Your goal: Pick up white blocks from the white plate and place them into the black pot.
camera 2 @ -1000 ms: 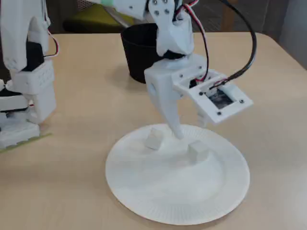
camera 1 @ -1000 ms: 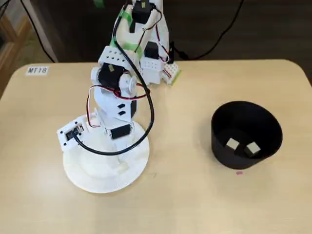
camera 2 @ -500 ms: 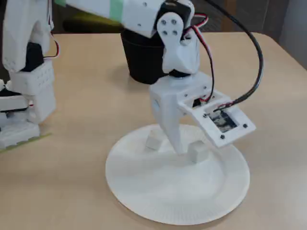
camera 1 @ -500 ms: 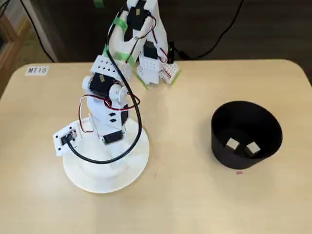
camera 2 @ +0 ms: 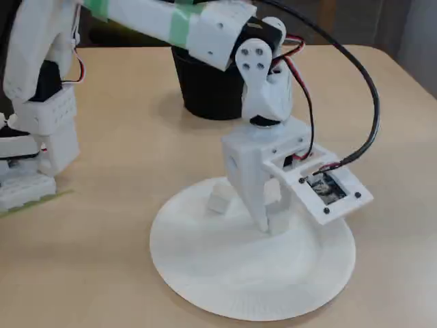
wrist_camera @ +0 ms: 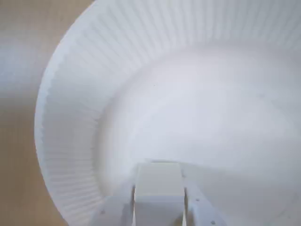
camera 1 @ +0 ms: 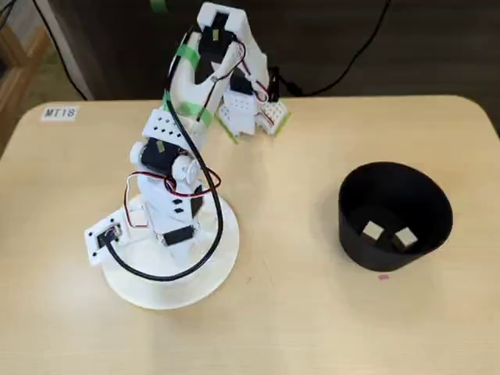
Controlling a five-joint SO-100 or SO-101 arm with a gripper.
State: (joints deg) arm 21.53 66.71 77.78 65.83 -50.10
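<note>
In the wrist view a white block [wrist_camera: 158,184] sits squarely between the two white fingers [wrist_camera: 115,211], its flat top facing the camera and its sides running parallel to the finger walls. The jaws stand one on each side of it, touching or all but touching; they appear to be closing on it or already gripping it, though whether they press it firmly cannot be told. So the block lies dead centre in the gap, not off to either side, and being a cube it has no long axis to line up with.

In a fixed view from the side, the gripper [camera 2: 270,220] points straight down with its fingertips on the floor of the white plate [camera 2: 225,301], and the block shows only as a pale corner between them. A second white block [camera 2: 219,199] lies loose on the plate just to the left of the jaws, apart from them and untouched.

Beyond the plate, the black pot [camera 2: 205,89] stands on the table [camera 2: 123,150] behind the arm, well apart from the plate. In the other fixed view, from above, the pot [camera 1: 395,215] stands to the right of the arm and already holds two blocks [camera 1: 373,231] on its bottom.

My judgement: the coming move needs only a firm squeeze and a straight lift, then a swing over to the pot.
</note>
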